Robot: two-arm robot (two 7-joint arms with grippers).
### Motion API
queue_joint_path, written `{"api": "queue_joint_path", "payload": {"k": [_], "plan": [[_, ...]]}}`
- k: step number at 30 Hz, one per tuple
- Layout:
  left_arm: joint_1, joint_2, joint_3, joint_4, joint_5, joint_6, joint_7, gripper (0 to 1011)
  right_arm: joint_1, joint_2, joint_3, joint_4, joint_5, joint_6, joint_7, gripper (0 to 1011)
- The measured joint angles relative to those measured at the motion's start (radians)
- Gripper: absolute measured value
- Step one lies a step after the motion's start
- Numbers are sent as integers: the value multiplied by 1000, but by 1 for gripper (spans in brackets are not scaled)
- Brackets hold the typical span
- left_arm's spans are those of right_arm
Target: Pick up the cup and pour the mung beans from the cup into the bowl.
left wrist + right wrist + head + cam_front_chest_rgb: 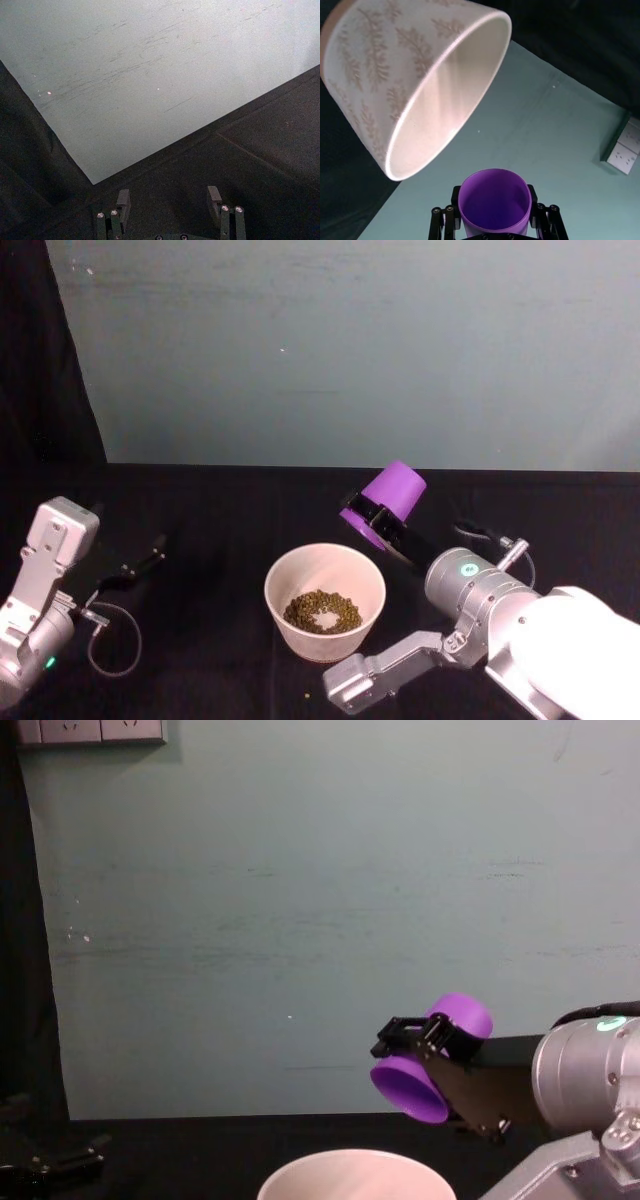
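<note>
The right gripper clasped the purple cup, tipped mouth-down above the right side of the bowl, with mung beans lying inside the bowl. The left gripper hung left of the bowl, fingers spread and empty.

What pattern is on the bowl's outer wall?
Pale tan fern-like sprigs cover the bowl, clearest in the right wrist view.

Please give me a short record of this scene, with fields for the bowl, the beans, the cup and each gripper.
bowl: upright on the black table
mung beans: in the bowl
cup: tilted, mouth toward the bowl, inside looks empty
right gripper: shut on the cup, above the bowl's right side
left gripper: open, idle at the left
</note>
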Motion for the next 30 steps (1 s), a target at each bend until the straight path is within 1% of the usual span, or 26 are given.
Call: {"api": "queue_joint_path", "payload": {"k": [3,7,9,11,13,14,16,17,19,20,22,23,24,25,27,29,30], "plan": [[0,0,0,0,0,0,0,1003,-11,0,16,-12,-1,11,0,747],[0,0,0,0,0,0,0,1003,-29,3,44,-28,23,14,-4,747],[0,0,0,0,0,0,0,1004,-54,7,86,-43,81,14,-24,747],[0,0,0,0,0,0,0,1003,-67,10,107,-50,109,14,-34,747],[0,0,0,0,0,0,0,1004,-85,12,136,-56,151,14,-48,747],[0,0,0,0,0,0,0,1003,-104,13,167,-62,201,11,-65,747],[0,0,0,0,0,0,0,1003,-126,14,202,-65,261,4,-82,747],[0,0,0,0,0,0,0,1003,-147,14,239,-67,324,-7,-102,747],[0,0,0,0,0,0,0,1003,-171,12,282,-67,400,-24,-121,747],[0,0,0,0,0,0,0,1003,-198,7,329,-64,485,-45,-143,747],[0,0,0,0,0,0,0,1003,-227,-2,384,-55,586,-72,-159,747],[0,0,0,0,0,0,0,1003,-252,-15,435,-42,678,-99,-171,747],[0,0,0,0,0,0,0,1003,-268,-25,469,-30,744,-121,-177,747],[0,0,0,0,0,0,0,1003,-289,-42,514,-10,836,-151,-180,747],[0,0,0,0,0,0,0,1003,-308,-63,559,15,933,-184,-179,747],[0,0,0,0,0,0,0,1003,-324,-87,599,41,1020,-212,-171,747],[0,0,0,0,0,0,0,1003,-335,-107,630,65,1088,-230,-158,747]]}}
